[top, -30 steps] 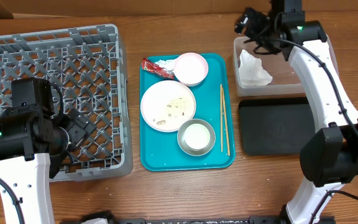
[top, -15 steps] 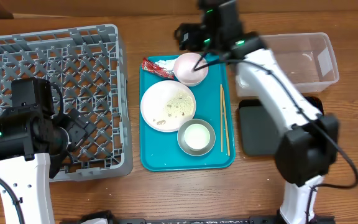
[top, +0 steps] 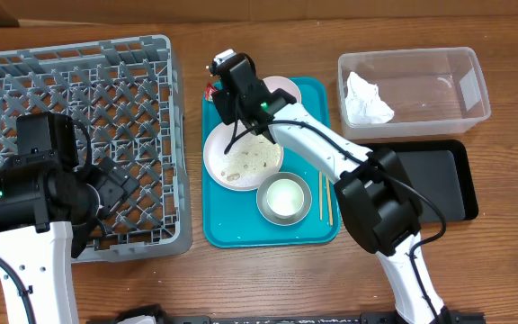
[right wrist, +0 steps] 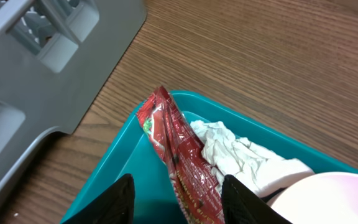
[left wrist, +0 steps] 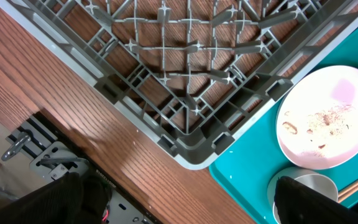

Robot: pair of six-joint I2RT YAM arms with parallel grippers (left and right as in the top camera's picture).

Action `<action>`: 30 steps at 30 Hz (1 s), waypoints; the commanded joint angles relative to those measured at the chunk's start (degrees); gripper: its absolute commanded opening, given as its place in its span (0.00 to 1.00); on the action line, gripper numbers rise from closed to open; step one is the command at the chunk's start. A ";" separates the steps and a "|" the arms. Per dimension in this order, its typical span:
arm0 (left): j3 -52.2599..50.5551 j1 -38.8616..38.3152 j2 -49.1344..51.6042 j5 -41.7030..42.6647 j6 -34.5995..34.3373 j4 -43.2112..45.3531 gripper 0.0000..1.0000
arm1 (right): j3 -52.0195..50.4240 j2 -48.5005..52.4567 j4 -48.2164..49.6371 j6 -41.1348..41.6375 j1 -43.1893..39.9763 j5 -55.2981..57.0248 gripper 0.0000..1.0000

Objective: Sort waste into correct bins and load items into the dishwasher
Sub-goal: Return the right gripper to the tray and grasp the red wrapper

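Note:
In the right wrist view my right gripper [right wrist: 178, 202] hangs open over the teal tray's [right wrist: 114, 171] far-left corner. Its fingers [right wrist: 107, 202] straddle the red wrapper [right wrist: 179, 155] with a gap on each side. A crumpled white napkin [right wrist: 241, 155] lies against the wrapper, next to the pink bowl [right wrist: 328, 199]. From overhead, another napkin [top: 367, 99] sits in the clear tub [top: 439, 112], and the black tray [top: 430, 180] is just in front of it. The plate [top: 243, 155] carries food scraps. My left gripper [left wrist: 179, 208] is open and holds nothing, over the dish rack's [top: 79, 117] near-right corner.
A grey bowl [top: 284, 198] with a white cup inside stands at the teal tray's [top: 232, 229] front. Chopsticks [top: 327, 202] lie along its right side. My right arm [top: 313, 139] stretches across the tray from the right. Bare wooden table lies between rack and tray.
My right arm swung left from above the clear tub to the teal tray's far-left corner, and its jaws narrowed around the red wrapper. The left arm has not moved.

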 commanded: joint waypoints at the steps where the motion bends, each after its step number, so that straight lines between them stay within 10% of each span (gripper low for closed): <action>1: -0.24 0.35 -0.44 0.39 -0.57 0.00 1.00 | 0.09 1.40 1.16 -1.18 0.28 2.16 0.47; 30: -0.24 0.35 -0.44 0.39 -0.59 0.00 1.00 | 0.09 6.60 2.82 -3.08 0.28 1.79 0.44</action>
